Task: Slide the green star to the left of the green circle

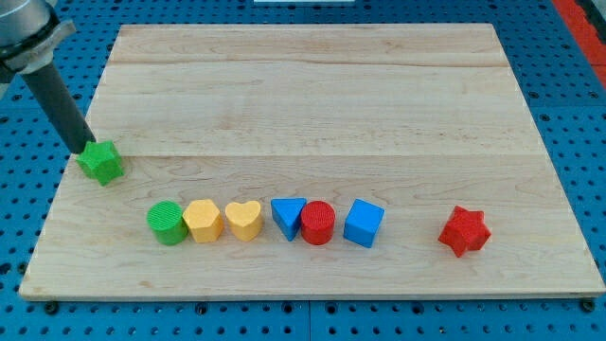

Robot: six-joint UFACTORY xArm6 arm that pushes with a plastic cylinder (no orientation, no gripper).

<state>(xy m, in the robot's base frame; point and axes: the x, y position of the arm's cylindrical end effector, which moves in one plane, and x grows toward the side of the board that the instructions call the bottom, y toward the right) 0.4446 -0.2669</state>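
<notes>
The green star [101, 161] lies near the board's left edge, above and left of the green circle [168, 223]. The green circle is the left end of a row of blocks low on the board. My tip [82, 151] touches the star's upper left side. The dark rod slants up to the view's top left corner.
Right of the green circle run a yellow hexagon [203, 221], a yellow heart [243, 220], a blue triangle [287, 216], a red cylinder [318, 224] and a blue cube [364, 224]. A red star [464, 231] lies apart at the right. The wooden board [312, 85] rests on a blue pegboard.
</notes>
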